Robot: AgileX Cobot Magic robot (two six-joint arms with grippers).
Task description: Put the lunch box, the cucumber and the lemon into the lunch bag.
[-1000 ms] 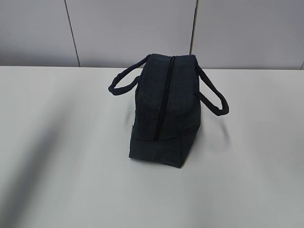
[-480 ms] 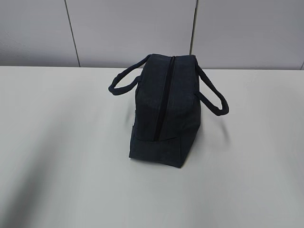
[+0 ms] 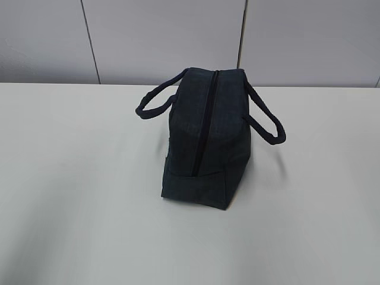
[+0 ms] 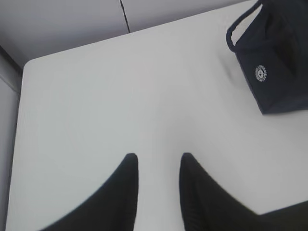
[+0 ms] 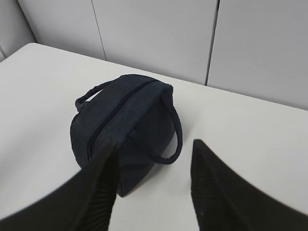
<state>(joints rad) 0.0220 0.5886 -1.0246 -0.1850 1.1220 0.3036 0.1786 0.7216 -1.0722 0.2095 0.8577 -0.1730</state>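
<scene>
Left wrist view shows the left gripper [image 4: 158, 161] at the bottom of the frame. Its two dark fingers [image 4: 126, 192] stand a little way apart, with only bare white table [image 4: 96, 106] between them. It holds nothing and touches nothing.

Right wrist view shows the right gripper [image 5: 154, 159] at the bottom of the frame too. Its fingers [image 5: 211, 187] stand wider apart than the left ones. Nothing sits between them but the bag and the table behind. It holds nothing.

The lunch bag [image 3: 205, 139] sits in the middle of the outside view, on the table, up near the grey wall [image 3: 166, 35]. It is dark blue and boxy. In the left wrist view the lunch bag [image 4: 276, 62] is in the upper right corner, and a small round white badge [image 4: 260, 73] shows on its side. In the right wrist view the lunch bag [image 5: 130, 120] is in the middle, just past the fingertips.

One loop handle [image 3: 155, 101] sticks out to the left and the other handle [image 3: 266, 122] hangs to the right. The zipper [image 3: 205, 122] runs along the top and looks closed from end to end. I cannot tell what is inside the bag.
</scene>
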